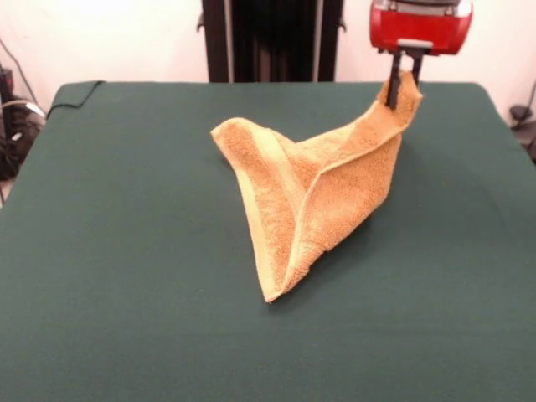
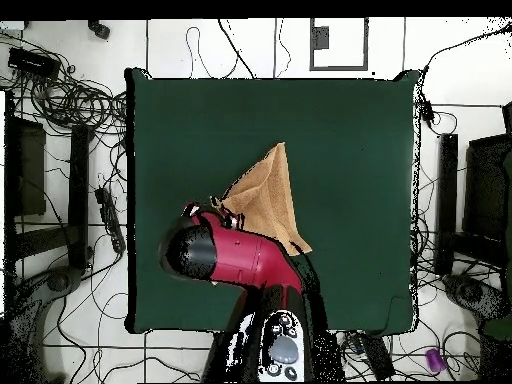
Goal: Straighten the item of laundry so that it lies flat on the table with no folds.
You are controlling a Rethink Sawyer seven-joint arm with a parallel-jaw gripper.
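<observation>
**A:** Start at the near side, what do you see?

**B:** Bare green table point(image 1: 126, 335) in front, nothing on it. Then the towel point(image 1: 318, 201) begins: its nearest point is a corner resting on the cloth, roughly mid-table, a little right of centre in the front view.

**A:** And it isn't flat?

**B:** No. From that near corner it rises like a tent. A woven band runs up along a long crease, one flap spreads left and lies partly on the table, and the other side climbs to the far right.

**A:** Where the gripper is?

**B:** Yes. The gripper point(image 1: 404, 79) hangs from the red arm point(image 2: 250, 262) and its dark fingers are pinched together on the towel's top corner, holding it well off the table. From overhead the towel shows as a narrow triangle beside the arm's head.

**A:** So which step is this?

**B:** I'd judge it's mid-spread: one corner lifted, the rest folded over itself. The task looks far from done.

**A:** What does the next move call for?

**B:** Probably drawing that held corner outward, away from the grounded one, so the doubled layers peel apart, then lowering it before letting go. Pull too fast and the whole towel may just slide
</observation>
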